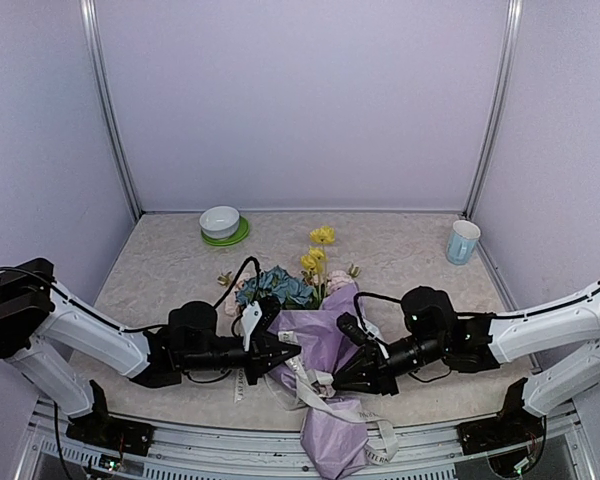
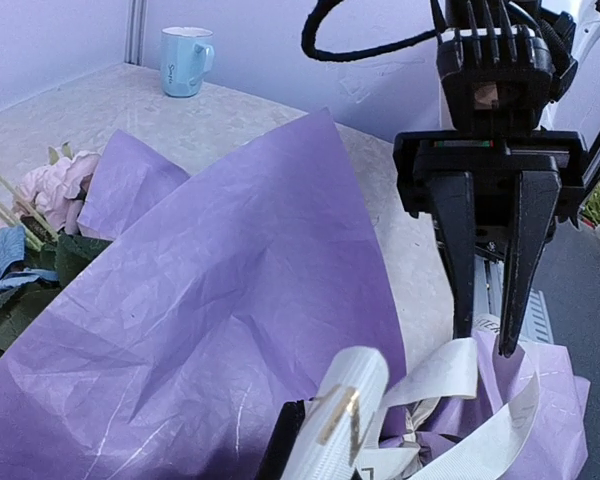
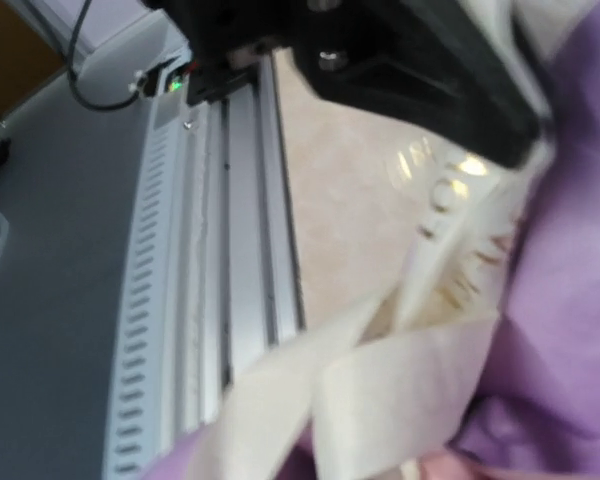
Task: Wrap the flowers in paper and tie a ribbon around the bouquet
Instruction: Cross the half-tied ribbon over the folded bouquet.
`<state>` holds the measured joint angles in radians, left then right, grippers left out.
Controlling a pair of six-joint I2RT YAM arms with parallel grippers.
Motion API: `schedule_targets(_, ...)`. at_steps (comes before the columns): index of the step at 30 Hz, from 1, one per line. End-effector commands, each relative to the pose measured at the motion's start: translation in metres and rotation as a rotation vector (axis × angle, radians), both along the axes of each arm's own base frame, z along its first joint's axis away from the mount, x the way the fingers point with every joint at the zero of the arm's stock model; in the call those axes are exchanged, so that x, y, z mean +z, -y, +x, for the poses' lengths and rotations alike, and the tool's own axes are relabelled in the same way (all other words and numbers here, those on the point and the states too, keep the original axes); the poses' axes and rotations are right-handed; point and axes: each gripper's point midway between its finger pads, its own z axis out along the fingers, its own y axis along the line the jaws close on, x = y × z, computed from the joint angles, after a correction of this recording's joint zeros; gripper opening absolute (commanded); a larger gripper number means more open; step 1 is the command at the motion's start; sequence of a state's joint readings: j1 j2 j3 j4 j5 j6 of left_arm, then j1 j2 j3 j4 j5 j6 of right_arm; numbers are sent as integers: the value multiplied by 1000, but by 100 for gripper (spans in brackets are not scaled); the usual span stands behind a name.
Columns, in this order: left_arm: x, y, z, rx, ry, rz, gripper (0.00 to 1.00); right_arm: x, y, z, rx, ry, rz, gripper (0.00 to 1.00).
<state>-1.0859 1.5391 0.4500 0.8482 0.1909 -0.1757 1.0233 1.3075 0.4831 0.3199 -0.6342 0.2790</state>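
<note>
At the bouquet's [image 1: 325,345] waist the ribbon [image 2: 440,375] is pinched in the closed left pincer [image 1: 288,352], likely for tension. The right pincer [image 2: 484,343] is narrowly parted over a ribbon loop, apparently for tying.

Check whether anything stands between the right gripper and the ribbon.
Nothing visible does. The right gripper hangs with its jaws slightly apart, its tips just over the ribbon, which lies on the paper. Only open air separates them.
</note>
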Motion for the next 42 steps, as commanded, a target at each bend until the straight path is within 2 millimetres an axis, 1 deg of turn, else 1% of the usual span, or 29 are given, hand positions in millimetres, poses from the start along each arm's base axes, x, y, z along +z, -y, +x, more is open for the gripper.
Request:
schedule_targets(1,9,9,-3,-30,27,-21,0,14,0,12,-14,39,-32,24)
schedule_targets(6,11,7,-5,-30,16,-35,0,29,0,29,-76,84,-97,30)
schedule_targets(7,12,7,-5,-29,17,-41,0,30,0,33,-108,89,-114,29)
schedule_targets(9,14,6,-6,-29,18,-47,0,43,-4,26,-123,142,-94,28)
schedule_targets(11,16,6,-7,-30,18,-50,0,61,-10,11,-130,220,-36,30)
schedule_targets(12,16,5,-7,-31,19,-50,0,67,-13,5,-133,246,-21,31)
schedule_targets(13,17,5,-8,-31,20,-53,0,67,-17,-2,-126,266,-22,33)
schedule_targets(14,17,5,-8,-32,20,-53,0,63,-22,-11,-106,281,-39,35)
schedule_targets(15,17,4,-8,-31,19,-51,0,53,-27,-13,-99,292,-83,36)
schedule_targets(18,17,3,-8,-28,20,-52,0,13,-36,-18,-52,302,-249,41)
schedule_targets(20,19,2,-8,-24,22,-57,0,-2,-42,-22,-26,328,-307,47)
schedule_targets(21,19,1,-9,-23,21,-56,0,-6,-44,-22,-24,340,-320,48)
schedule_targets(23,20,-1,-9,-20,24,-60,0,-8,-46,-18,-40,360,-323,48)
schedule_targets(26,21,-1,-9,-18,24,-63,0,-4,-48,-12,-67,388,-289,47)
schedule_targets(30,22,-1,-9,-21,23,-67,0,-20,-44,-12,-69,384,-317,44)
schedule_targets(31,23,-1,-9,-21,23,-68,0,-23,-43,-12,-68,380,-331,42)
schedule_targets(32,23,-1,-9,-20,23,-68,0,-26,-42,-13,-66,374,-340,38)
schedule_targets(33,23,-1,-9,-20,26,-68,0,-28,-41,-14,-63,371,-350,32)
schedule_targets(34,23,-1,-10,-22,27,-68,0,-29,-40,-14,-62,369,-357,30)
schedule_targets(37,23,-2,-8,-14,28,-65,0,-29,-37,-15,-55,368,-361,33)
schedule_targets(38,23,-2,-8,-15,26,-65,0,-28,-36,-16,-51,368,-359,32)
schedule_targets(42,24,-3,-8,-13,27,-67,0,-34,-37,-21,-16,353,-377,19)
